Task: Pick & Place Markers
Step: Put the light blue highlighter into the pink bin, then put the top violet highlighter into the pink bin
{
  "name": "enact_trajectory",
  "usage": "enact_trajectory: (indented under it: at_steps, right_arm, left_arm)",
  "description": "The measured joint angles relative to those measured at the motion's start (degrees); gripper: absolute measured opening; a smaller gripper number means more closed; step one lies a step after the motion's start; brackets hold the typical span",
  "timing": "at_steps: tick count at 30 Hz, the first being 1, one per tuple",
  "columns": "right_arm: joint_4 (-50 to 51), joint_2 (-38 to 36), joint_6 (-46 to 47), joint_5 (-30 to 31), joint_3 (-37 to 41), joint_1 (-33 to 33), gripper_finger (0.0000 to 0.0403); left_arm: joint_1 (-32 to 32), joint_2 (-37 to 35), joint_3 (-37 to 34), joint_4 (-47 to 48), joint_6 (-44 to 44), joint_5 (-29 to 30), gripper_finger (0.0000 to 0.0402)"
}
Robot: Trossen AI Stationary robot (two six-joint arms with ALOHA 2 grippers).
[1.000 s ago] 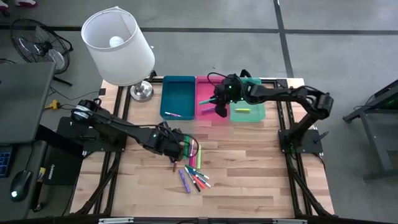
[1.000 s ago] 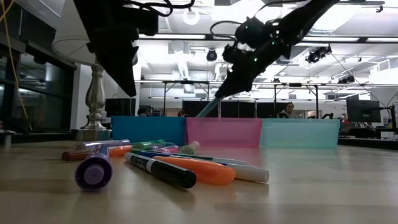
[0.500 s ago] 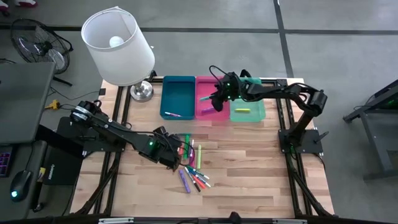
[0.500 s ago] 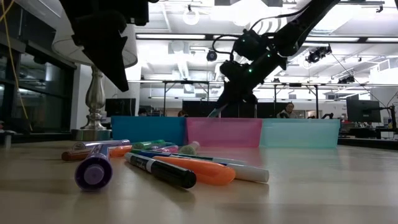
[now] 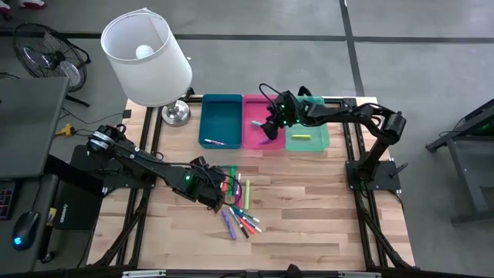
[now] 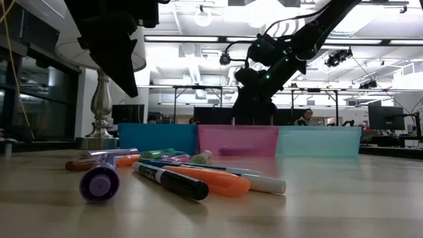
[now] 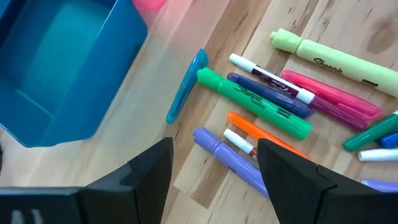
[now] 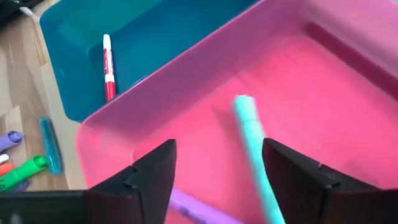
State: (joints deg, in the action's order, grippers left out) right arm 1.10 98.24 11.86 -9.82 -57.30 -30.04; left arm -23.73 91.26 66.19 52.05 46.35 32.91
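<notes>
Loose markers (image 5: 238,205): a mixed-colour heap on the bare wood near the front of the table (image 5: 309,224), a little left of centre. In the left wrist view a green one (image 7: 255,104), an orange one (image 7: 264,135) and a purple one (image 7: 229,160) lie side by side, some touching.
Left gripper (image 5: 218,191): well above the left edge of that heap, fingers about half open with nothing between them; it looks ready to take the next pen.
Blue tray (image 5: 220,116): far row, leftmost; one red-and-white marker (image 8: 108,67) lies inside.
Pink tray (image 5: 251,139): far row, middle; a teal marker (image 8: 254,151) lies on its floor beside a purple one.
Right gripper (image 5: 269,130): above the pink tray, fingers apart and empty.
What changed: a moment ago this gripper held the teal marker clamped over the tray; the pen has now dropped free.
Meaning: one more marker is placed, though I'd judge teal in pink a questionable match if colours count.
Green tray (image 5: 318,141): far right of the row, holding a yellow marker (image 5: 300,137).
</notes>
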Motion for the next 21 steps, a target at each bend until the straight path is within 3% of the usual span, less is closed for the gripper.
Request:
enact_trajectory:
  at_steps: [12, 17, 21]
  right_arm:
    - [3.66, -6.21, -5.47, -1.21, 0.04, 0.72, 0.0228]
    - [8.69, -11.62, -7.18, -0.85, 0.04, 2.51, 0.0223]
    - [14.08, -16.28, -8.39, 0.84, 0.04, 4.15, 0.0222]
  left_arm:
    - [0.0, 0.02, 0.0, 0.23, 2.24, -0.94, 0.0227]
    - [0.0, 0.02, 0.0, 1.98, 11.69, -1.44, 0.0227]
    - [0.1, 0.02, 0.02, 3.77, 20.44, -5.65, 0.0227]
